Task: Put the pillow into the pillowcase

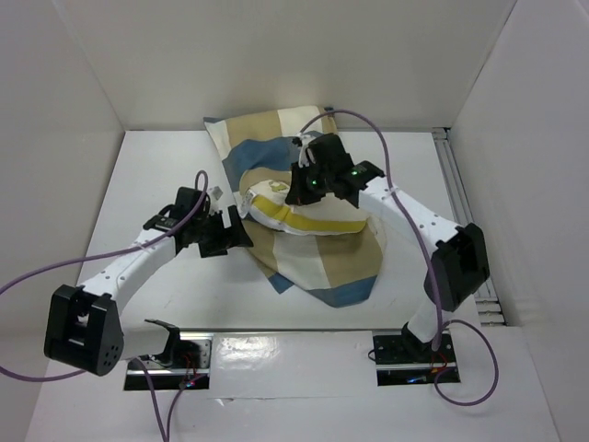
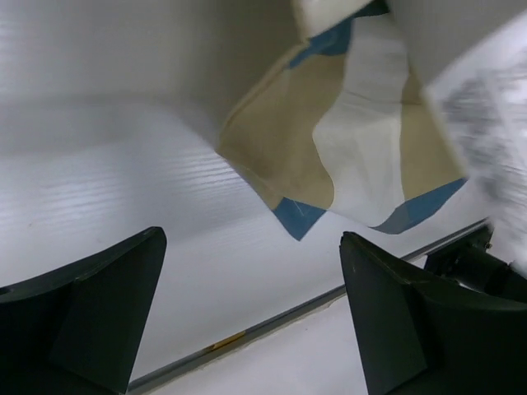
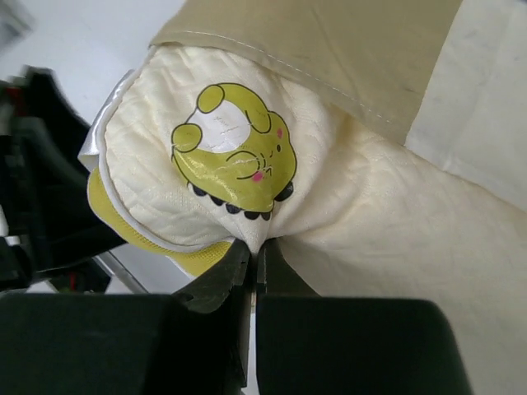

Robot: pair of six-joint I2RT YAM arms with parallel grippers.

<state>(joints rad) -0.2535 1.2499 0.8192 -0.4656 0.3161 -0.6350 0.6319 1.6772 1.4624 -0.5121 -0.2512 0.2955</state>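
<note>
Pinching pillow [image 3: 387, 239] fabric beneath the emblem [image 3: 235, 156]: right fingers [image 3: 218, 284], clenched. Exposed pillow end juts leftward from pillowcase [image 3: 329, 49] mouth; left fingers [image 2: 90, 313] just beside it, spread, empty.

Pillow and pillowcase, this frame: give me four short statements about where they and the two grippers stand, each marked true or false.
1. The right gripper is shut on a pinch of the pillow close to its yellow emblem. True.
2. The left gripper is clamped on the pillowcase. False: its fingers stand wide apart with nothing between them.
3. The pillow is fully inside the pillowcase. False: the end with the yellow emblem is uncovered.
4. In the right wrist view, a hemmed edge of the pillowcase lies across the pillow. True.
</note>
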